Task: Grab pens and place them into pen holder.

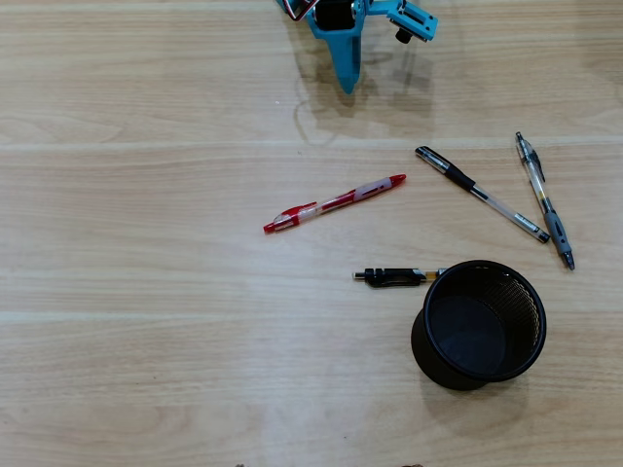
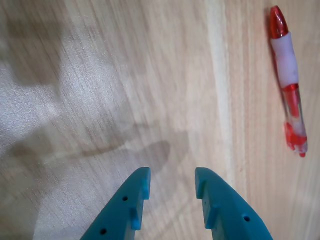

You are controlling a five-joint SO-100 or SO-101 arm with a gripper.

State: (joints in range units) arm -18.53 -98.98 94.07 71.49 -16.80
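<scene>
Seen from overhead: a blue pincer [image 1: 347, 86] up at 12 o'clock, over the pale wood worktop [image 1: 146, 292]. Open a little, with a small gap between the two blue tips in the wrist view [image 2: 171, 186]. Holds nothing. Touches nothing.

Four pens down flat on the worktop, none in the cup. Near the middle, the red pen [image 1: 335, 202], tilted, one end toward 2 o'clock and the other toward 8 o'clock. Also seen in the wrist view [image 2: 288, 79], at 2 o'clock from the tips and well apart from them, red with a whitish part in the middle.

At 3 o'clock in the overhead view, two clear pens. The clear pen with the black grip [image 1: 482, 194] slants from up-left down to the right. The clear pen with the grey grip [image 1: 544, 199] lies just beside it, steeper. Far apart at their top ends, close at their bottom ends; cannot tell if touching there.

Lower down, the black pen [image 1: 393, 276], lying almost level. Right end hidden behind the pen holder [image 1: 443, 365], maybe touching it.

Pen holder at 5 o'clock, round, black, standing up, mouth open to the camera. Dark inside.
</scene>
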